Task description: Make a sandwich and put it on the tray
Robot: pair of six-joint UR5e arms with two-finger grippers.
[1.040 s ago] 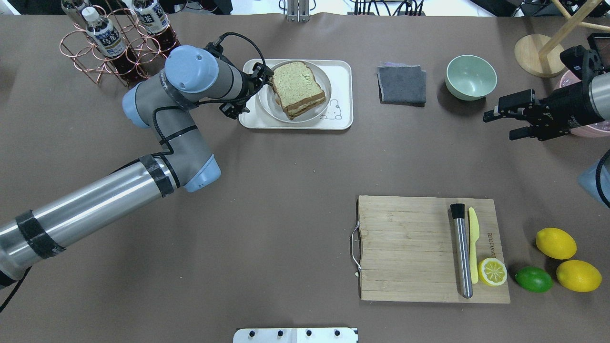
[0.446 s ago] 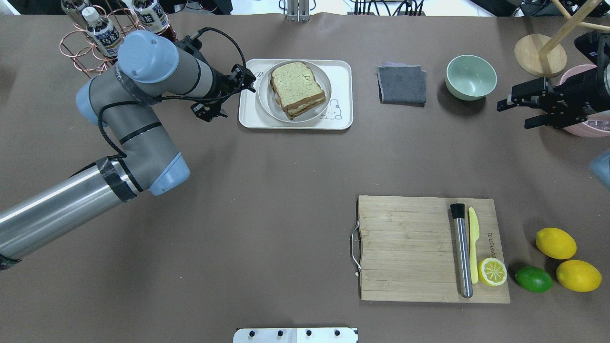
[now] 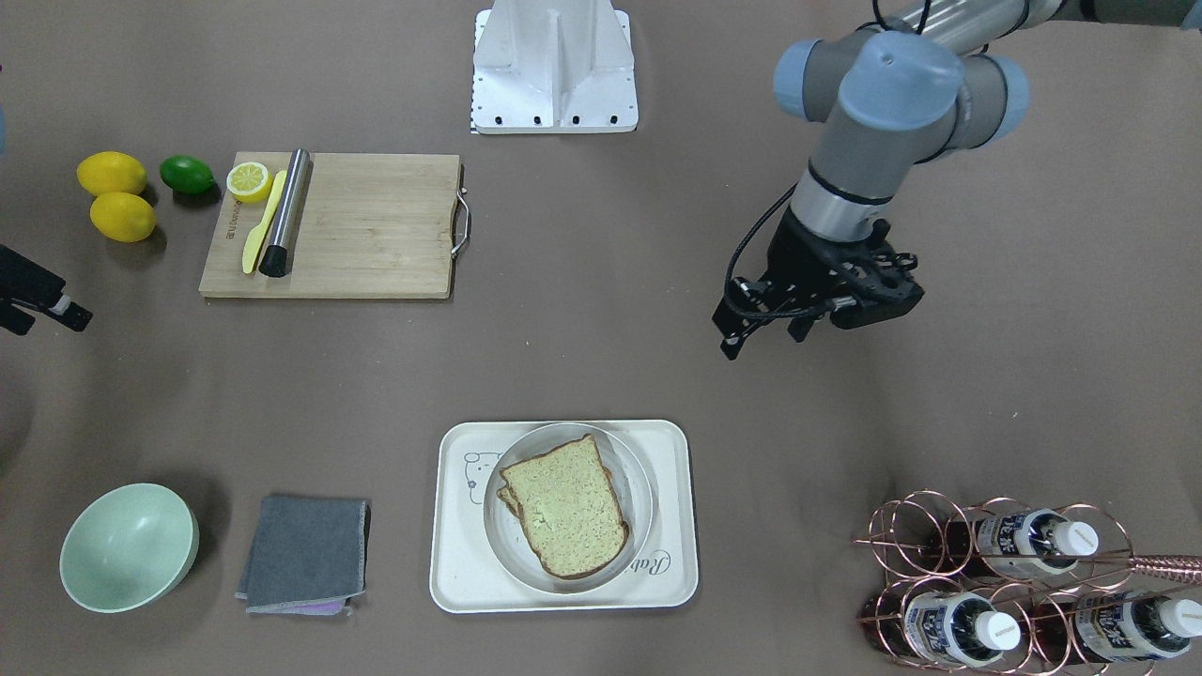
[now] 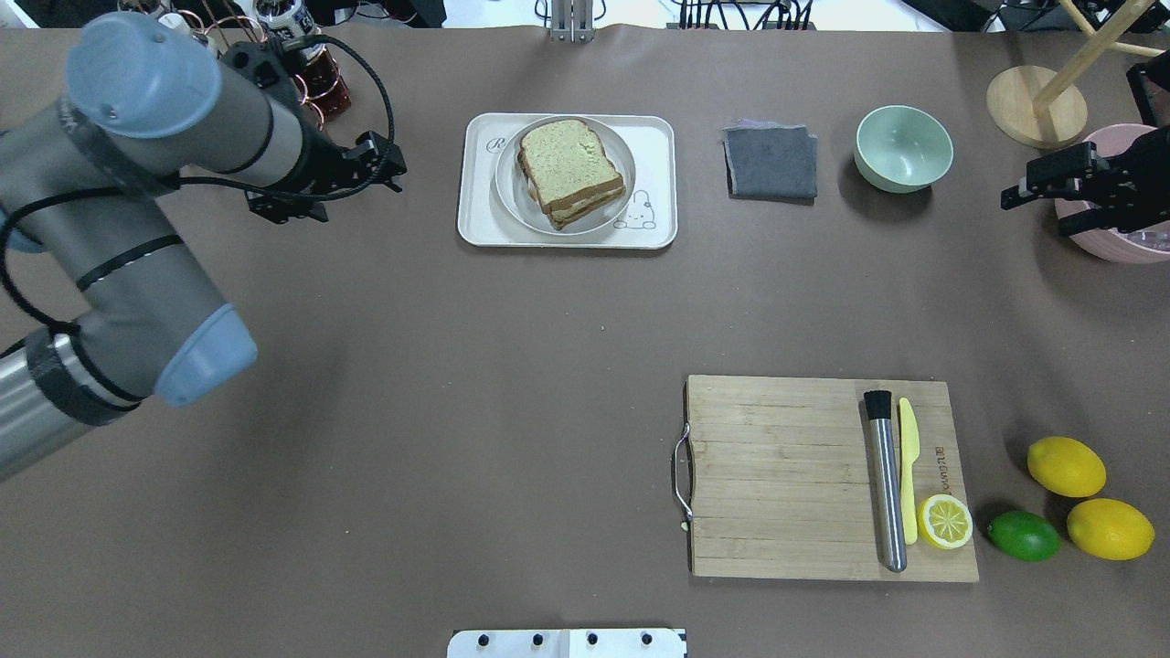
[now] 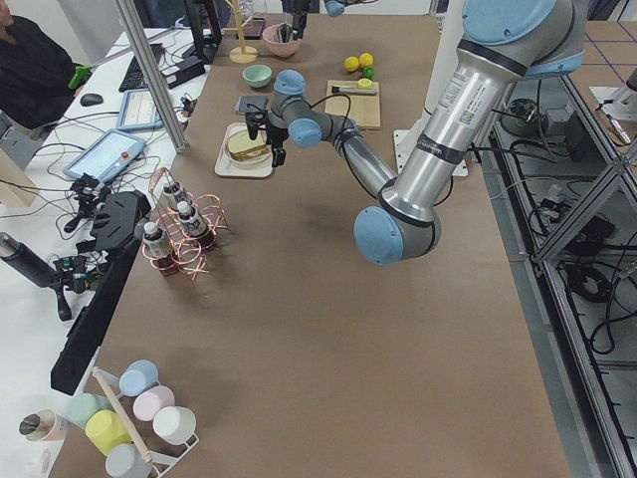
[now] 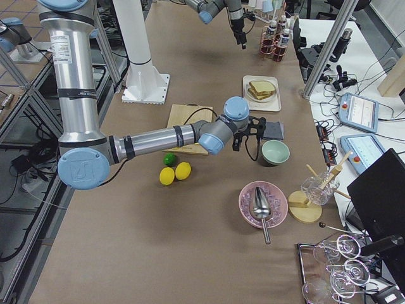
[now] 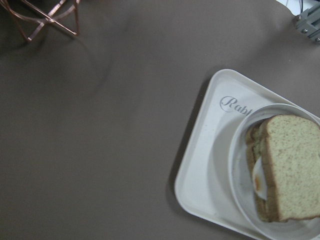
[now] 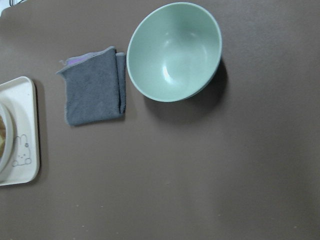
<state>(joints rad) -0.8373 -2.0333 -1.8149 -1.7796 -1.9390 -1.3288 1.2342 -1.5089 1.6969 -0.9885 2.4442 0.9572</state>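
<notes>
The sandwich [image 4: 569, 172] lies on a round pale plate [image 4: 509, 192] that sits on the cream tray [image 4: 475, 224]. It is two speckled bread slices, and the white egg [image 7: 257, 175] shows between them in the left wrist view. The same stack shows in the front view, with the sandwich [image 3: 566, 507] on the tray [image 3: 455, 577]. My left gripper [image 4: 358, 192] is open and empty, above the table to the left of the tray, apart from it. My right gripper [image 4: 1037, 215] is open and empty at the far right, in front of a pink bowl.
A bottle rack [image 3: 995, 582] stands behind my left gripper. A grey cloth [image 4: 771, 162] and green bowl [image 4: 903, 148] lie right of the tray. The cutting board [image 4: 777, 475] carries a steel tube, yellow knife and lemon half; whole lemons and a lime [image 4: 1024, 535] lie beside it.
My left gripper has drawn back leftward from the plate's edge to well left of the tray. My right gripper has pulled back toward the right edge. The sandwich has not moved.
</notes>
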